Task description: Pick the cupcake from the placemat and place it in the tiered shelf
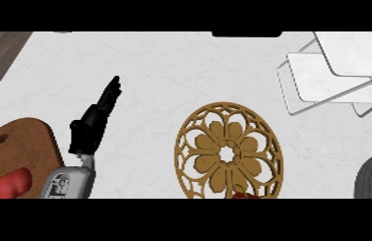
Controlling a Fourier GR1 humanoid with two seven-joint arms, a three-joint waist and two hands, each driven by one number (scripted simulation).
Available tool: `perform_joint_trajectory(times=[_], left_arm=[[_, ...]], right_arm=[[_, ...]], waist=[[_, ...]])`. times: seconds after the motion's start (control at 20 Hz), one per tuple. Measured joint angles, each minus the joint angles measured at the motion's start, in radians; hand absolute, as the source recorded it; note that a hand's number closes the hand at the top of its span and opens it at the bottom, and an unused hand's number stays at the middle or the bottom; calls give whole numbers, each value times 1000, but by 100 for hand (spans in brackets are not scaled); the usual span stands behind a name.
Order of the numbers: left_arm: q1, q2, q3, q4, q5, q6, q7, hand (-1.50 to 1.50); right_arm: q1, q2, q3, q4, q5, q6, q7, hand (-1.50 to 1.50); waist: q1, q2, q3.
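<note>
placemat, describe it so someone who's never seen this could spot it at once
On the white counter, look low in the middle, between the left hand and the tiered shelf. The placemat lies flat there. Unlike the solid brown board at the left edge, it is a tan round with flower-shaped cut-outs.

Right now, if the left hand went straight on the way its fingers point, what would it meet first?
Nothing that shows: the left hand points across the counter toward its far edge, and that way looks free; height unclear.
</note>
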Motion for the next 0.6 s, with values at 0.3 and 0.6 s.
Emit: perform_joint_trajectory(times=[0.3,0.6], left_arm=[[3,-6,2,9,2,3,-9,0],[-4,-9,3,25,-7,12,-15,0]], right_arm=[[19,-50,-12,53,89,-34,99,-150],[47,-62,-54,17,-6,-34,96,-150]], waist=[[-2,-2,0],[-5,-3,0]])
